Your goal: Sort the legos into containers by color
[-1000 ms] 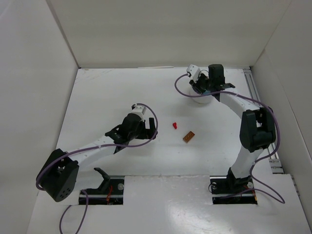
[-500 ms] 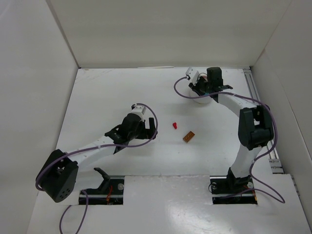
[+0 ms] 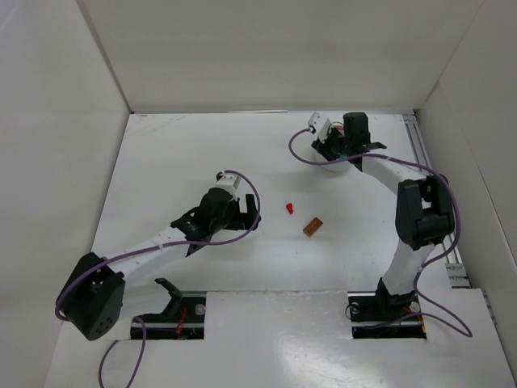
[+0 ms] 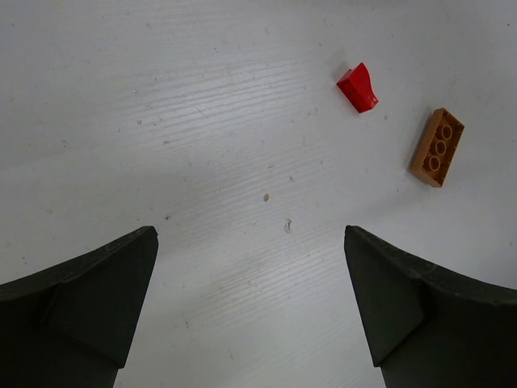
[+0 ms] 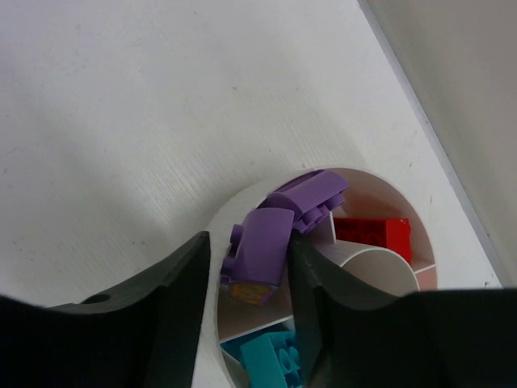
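Though loose, two legos

Left end effector gapes wide — right end effector stands half parted.

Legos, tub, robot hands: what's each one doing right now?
left gripper: open, empty, above the table.
right gripper: over the tub, purple piece between its jaws, grip unclear.
red piece: loose on the table.
orange brick: loose on the table.
tub: holds purple legos, a red brick, teal legos, in separate compartments.
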